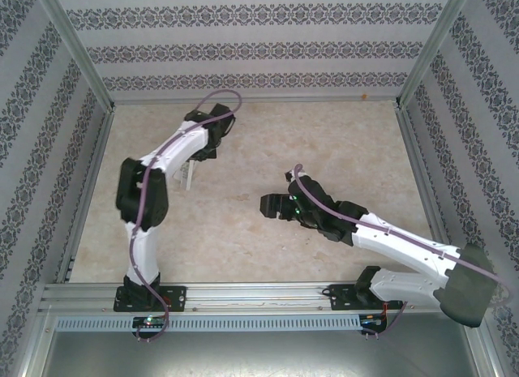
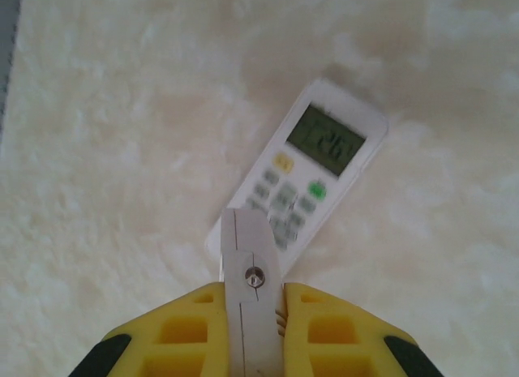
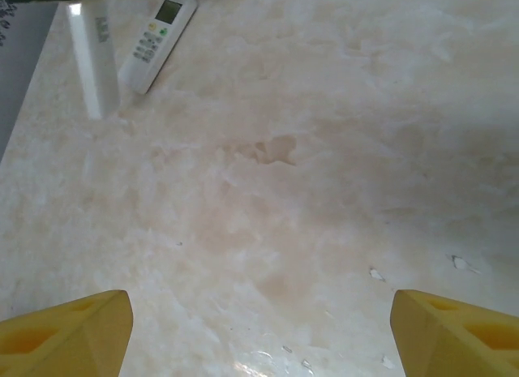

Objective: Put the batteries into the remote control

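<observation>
Remote control lies face-up on the bench, just beyond the left fingers, long axis slanting away rightward. Left fingers are clenched on an upright white slab; right fingers, spread and empty, stand well apart.

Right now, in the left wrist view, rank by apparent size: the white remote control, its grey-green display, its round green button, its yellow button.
1. white remote control
2. grey-green display
3. round green button and yellow button, too alike to rank
</observation>
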Available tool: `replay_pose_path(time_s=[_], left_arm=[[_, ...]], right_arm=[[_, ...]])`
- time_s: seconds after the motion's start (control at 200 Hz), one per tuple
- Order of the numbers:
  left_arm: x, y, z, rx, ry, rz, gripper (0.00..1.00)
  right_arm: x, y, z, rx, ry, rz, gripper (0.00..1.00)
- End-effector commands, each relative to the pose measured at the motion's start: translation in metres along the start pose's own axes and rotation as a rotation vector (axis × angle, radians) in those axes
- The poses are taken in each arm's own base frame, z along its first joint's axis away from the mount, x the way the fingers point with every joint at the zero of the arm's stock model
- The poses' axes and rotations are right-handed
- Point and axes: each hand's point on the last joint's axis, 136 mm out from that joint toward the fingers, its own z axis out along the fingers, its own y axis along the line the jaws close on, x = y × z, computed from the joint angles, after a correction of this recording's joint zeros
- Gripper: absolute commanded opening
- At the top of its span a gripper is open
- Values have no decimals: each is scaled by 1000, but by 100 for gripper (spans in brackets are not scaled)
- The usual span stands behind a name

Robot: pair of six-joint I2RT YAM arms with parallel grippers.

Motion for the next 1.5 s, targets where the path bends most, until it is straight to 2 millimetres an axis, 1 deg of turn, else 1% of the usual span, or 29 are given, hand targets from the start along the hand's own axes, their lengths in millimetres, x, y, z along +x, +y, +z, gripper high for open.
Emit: replay_pose_path(time_s=[0.0, 0.125, 0.17, 0.22, 0.31, 0.375, 0.46, 0.52, 0.575, 0.649, 0.724, 0.779, 0.834, 0.874, 0.914, 0.949, 0.979, 1.009, 1.059, 1.119, 1.169, 1.209, 1.244, 1.329, 1.364, 1.399, 1.429, 1.464, 1.494], left_arm=[[-7, 0, -6, -144, -32, 122, 0], [-12, -40, -3, -116, -60, 153, 0], [-11, -56, 0, -97, -47, 173, 1], [-11, -68, 0, -100, -49, 192, 2], [-14, -82, 12, -133, -67, 232, 6], [-16, -85, 20, -171, -67, 263, 9], [-13, -94, 30, -164, -49, 316, 20], [-8, -102, 31, -119, -23, 328, 26], [-5, -109, 27, -56, 0, 315, 31], [-4, -124, 13, 82, 13, 282, 40], [-6, -136, -6, 223, 0, 241, 50], [-11, -134, -24, 295, -32, 200, 54], [-18, -127, -46, 358, -73, 160, 58], [-20, -119, -64, 406, -103, 130, 64], [-24, -111, -84, 467, -148, 97, 70], [-22, -104, -97, 522, -185, 81, 75], [-22, -96, -114, 582, -240, 63, 78], [-19, -88, -127, 634, -295, 57, 81], [-11, -73, -146, 714, -399, 52, 85], [1, -50, -161, 775, -526, 32, 89], [16, -35, -170, 815, -635, 45, 94], [28, -20, -171, 821, -713, 44, 99], [38, -5, -166, 793, -764, 16, 100], [60, 30, -142, 670, -830, -34, 100], [68, 45, -131, 606, -836, -51, 100], [77, 60, -120, 538, -837, -66, 100], [83, 70, -111, 491, -844, -69, 100], [89, 79, -104, 450, -860, -63, 100], [93, 87, -99, 422, -879, -63, 100]], right_arm=[[0, -16, -4, 43, -11, 24, 83], [-1, -25, -6, 46, -13, 40, 84], [-1, -28, -7, 48, -15, 49, 84], [-2, -32, -8, 46, -14, 62, 84], [-1, -37, -10, 40, -9, 89, 84], [0, -40, -13, 35, -6, 107, 83], [0, -44, -19, 40, -12, 117, 84], [-1, -50, -25, 53, -27, 121, 84], [-4, -56, -30, 66, -46, 122, 84], [-12, -68, -37, 97, -88, 103, 85], [-27, -88, -48, 165, -143, 72, 87], [-41, -105, -59, 223, -181, 61, 89], [-54, -126, -71, 298, -220, 55, 94], [-61, -145, -77, 368, -255, 53, 96], [-67, -169, -84, 453, -290, 64, 97], [-71, -190, -89, 532, -324, 81, 98], [-74, -207, -91, 593, -350, 83, 97], [-75, -223, -93, 650, -376, 83, 97], [-81, -243, -91, 705, -428, 70, 97], [-90, -259, -85, 730, -465, 48, 98], [-101, -265, -80, 739, -460, 26, 98], [-110, -269, -72, 743, -466, -17, 98], [-117, -272, -63, 742, -481, -50, 98], [-123, -283, -38, 742, -507, -126, 98], [-132, -286, -34, 752, -544, -146, 98], [-138, -281, -30, 743, -521, -190, 98], [-146, -277, -26, 700, -576, -224, 97], [-139, -283, -14, 659, -561, -216, 98], [-143, -280, -14, 619, -627, -227, 98]])
